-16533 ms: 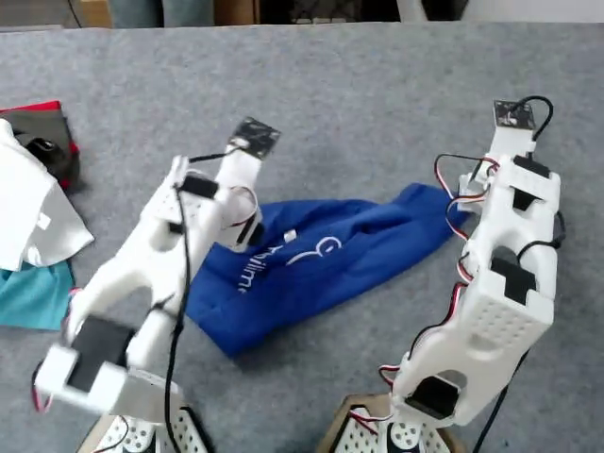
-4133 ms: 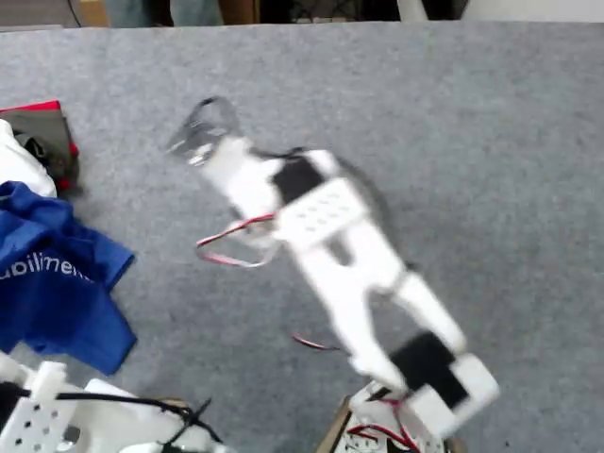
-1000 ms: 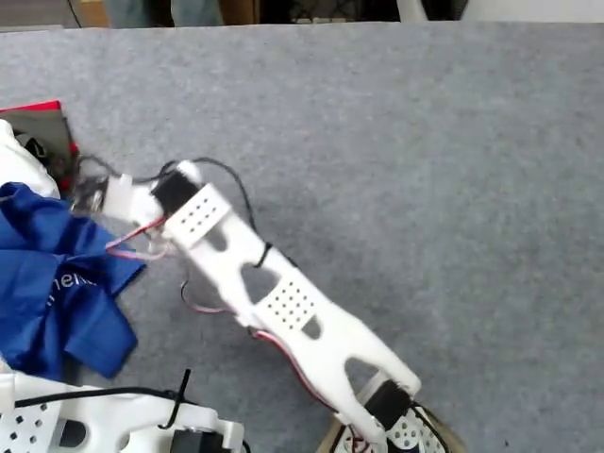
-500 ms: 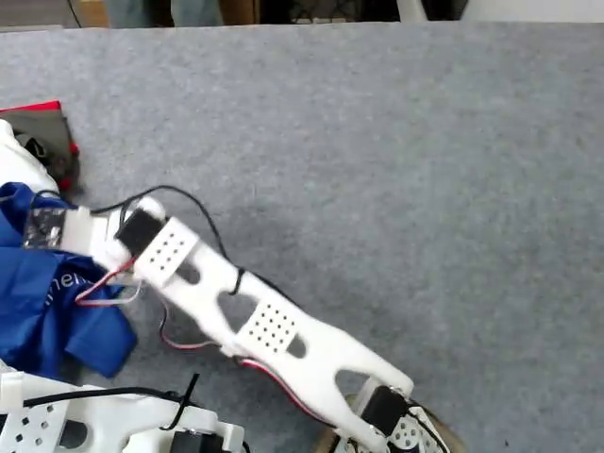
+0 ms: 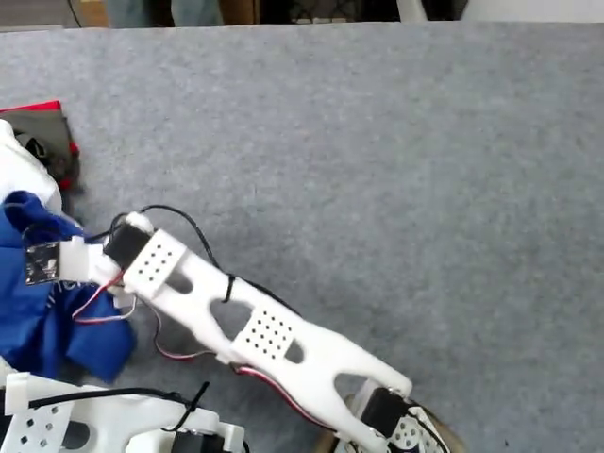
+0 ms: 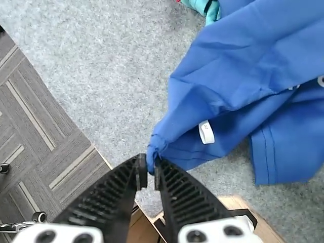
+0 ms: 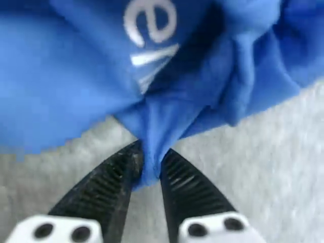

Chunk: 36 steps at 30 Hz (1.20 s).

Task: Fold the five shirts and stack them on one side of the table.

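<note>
While I watched the feeds, the grey table [image 5: 425, 142] lay under the right arm [image 5: 255, 330], which stretched from the near right across to the left edge. The blue shirt [image 5: 38, 321] sat crumpled at the near left, just beside a white shirt [image 5: 24, 175], with a red-and-dark garment [image 5: 42, 123] farther back. I saw the right gripper [image 7: 150, 154] clamped on a fold of the blue shirt, and the left gripper [image 6: 149, 164] pinched tight on a bunched corner of it.
</note>
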{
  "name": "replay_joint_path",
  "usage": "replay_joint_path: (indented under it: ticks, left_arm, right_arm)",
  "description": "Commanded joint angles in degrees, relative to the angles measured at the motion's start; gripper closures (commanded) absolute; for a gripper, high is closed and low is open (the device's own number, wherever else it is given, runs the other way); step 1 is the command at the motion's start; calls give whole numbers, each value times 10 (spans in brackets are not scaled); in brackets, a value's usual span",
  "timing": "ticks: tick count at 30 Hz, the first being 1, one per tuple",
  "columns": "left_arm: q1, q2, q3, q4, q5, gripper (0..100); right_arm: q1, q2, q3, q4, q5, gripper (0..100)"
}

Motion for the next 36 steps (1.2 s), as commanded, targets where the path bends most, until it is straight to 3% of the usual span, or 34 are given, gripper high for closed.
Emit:
replay_joint_path:
  ticks: [1, 4, 9, 12, 18, 24, 32, 36]
  left_arm:
    - [4, 4, -26, 3, 5, 971]
    - [8, 4, -25, 3, 5, 971]
    - [88, 4, -26, 2, 23, 971]
    - [175, 6, -28, 3, 63, 972]
    - [398, 110, -100, -13, 217, 972]
    - [563, 324, -261, -24, 238, 972]
    - [660, 539, -415, -22, 236, 971]
    - [676, 593, -430, -31, 236, 971]
  right_arm:
    - [60, -51, -12, 47, 6, 985]
    - [115, -88, -12, 51, 1, 985]
    - [221, -195, 77, 51, 1, 985]
    - [305, -281, 182, 51, 7, 985]
    - [489, -468, 495, 50, 71, 985]
    - [702, -671, 772, 48, 210, 985]
    - [1007, -835, 915, 47, 440, 985]
    - [1105, -857, 957, 47, 528, 985]
